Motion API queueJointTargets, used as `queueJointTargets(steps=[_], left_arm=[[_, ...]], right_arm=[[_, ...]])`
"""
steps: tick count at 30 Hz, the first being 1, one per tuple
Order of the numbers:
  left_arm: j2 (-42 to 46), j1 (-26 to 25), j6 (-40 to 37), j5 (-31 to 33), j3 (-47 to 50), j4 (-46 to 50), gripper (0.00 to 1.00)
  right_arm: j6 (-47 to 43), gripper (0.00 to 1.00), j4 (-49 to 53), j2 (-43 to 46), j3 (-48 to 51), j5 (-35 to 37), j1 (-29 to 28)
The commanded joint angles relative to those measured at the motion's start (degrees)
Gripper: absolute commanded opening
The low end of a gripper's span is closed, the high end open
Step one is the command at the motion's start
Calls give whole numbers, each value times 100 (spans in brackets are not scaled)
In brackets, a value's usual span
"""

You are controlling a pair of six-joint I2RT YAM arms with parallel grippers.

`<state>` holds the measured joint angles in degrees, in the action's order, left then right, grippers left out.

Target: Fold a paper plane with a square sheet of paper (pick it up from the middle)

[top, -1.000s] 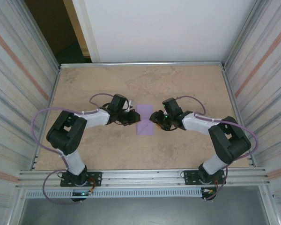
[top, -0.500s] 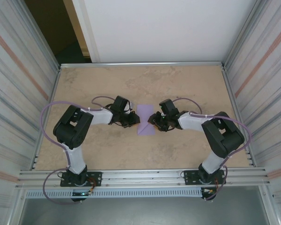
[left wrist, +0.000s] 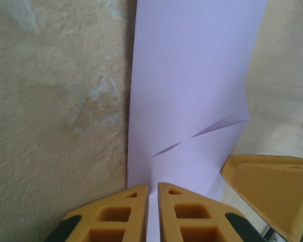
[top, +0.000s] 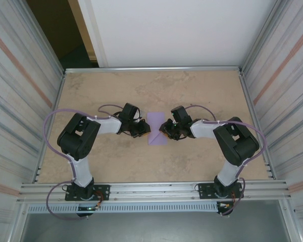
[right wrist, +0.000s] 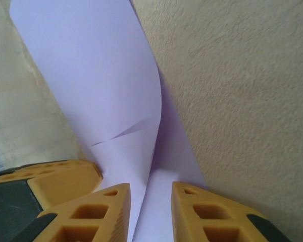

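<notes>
Top external, mottled beige table point(top: 202, 166) under lavender paper point(top: 156, 127), ribbed metal walls point(top: 20, 91)

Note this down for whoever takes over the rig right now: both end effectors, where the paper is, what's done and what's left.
Left end effector: part open at the square sheet of paper, not yet pinching its left edge.
Right end effector: open, fingers either side of the sheet's raised right edge, not clamped.
Sheet: middle of the table, between the two arms, right side curled up off the surface.
Done: both arms at the sheet; one slanted crease runs across it.
Left: close both grips, then the folds. No plane shape yet.
</notes>
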<state>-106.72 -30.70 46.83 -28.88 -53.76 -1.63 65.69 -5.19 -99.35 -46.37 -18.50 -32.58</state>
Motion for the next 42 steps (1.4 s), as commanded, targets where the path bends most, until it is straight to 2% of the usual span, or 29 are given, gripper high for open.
queueJointTargets(steps=[1,25,34,38,42], left_arm=[[-60,60,50,161,146,250,13],[70,108,63,72,111,295,15],[163,219,158,-137,216,57,15],[683,416,210,-148,342,-2,19],[1370,683,311,-422,640,-285,30]], right_arm=[[59,23,-113,-152,-186,-123,34],[-31,16,-1000,-413,14,-444,23],[-298,6,-1078,-429,-87,-309,-14],[-564,3,-1101,-57,-30,-176,-13],[-784,2,-1280,459,84,-185,62]])
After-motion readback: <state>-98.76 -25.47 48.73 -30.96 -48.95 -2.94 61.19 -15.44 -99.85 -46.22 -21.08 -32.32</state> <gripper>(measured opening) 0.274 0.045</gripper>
